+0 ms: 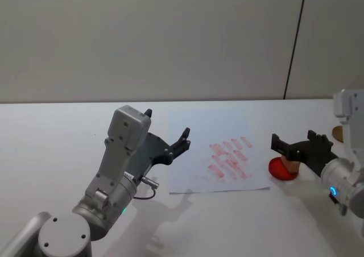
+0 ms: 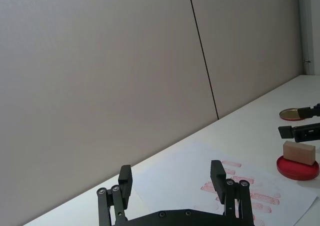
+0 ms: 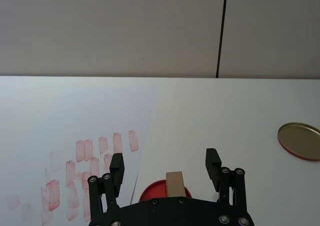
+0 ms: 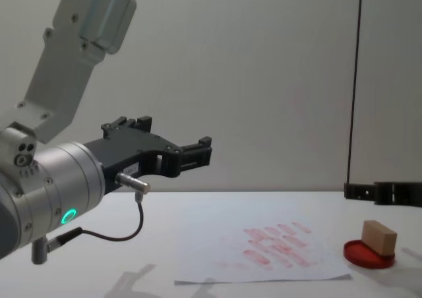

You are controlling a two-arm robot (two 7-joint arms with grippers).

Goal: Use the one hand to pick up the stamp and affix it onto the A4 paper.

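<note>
I note right tool (image 3: 165, 157) open just above tan wooden stamp (image 3: 174, 182) on round red pad (image 4: 368, 255); left tool (image 2: 171, 170) open, well apart.

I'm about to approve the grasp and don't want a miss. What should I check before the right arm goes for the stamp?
1. Right gripper open: ok.
2. Stamp lined up between its fingers: ok, right wrist view.
3. Fingers down at stamp height: not ok; chest view shows them above it.
4. Stamp sitting on ink pad: ok.
5. A4 paper has bare room: ok.
6. Left gripper clear of the paper: ok; raised, open, near its left edge.
</note>
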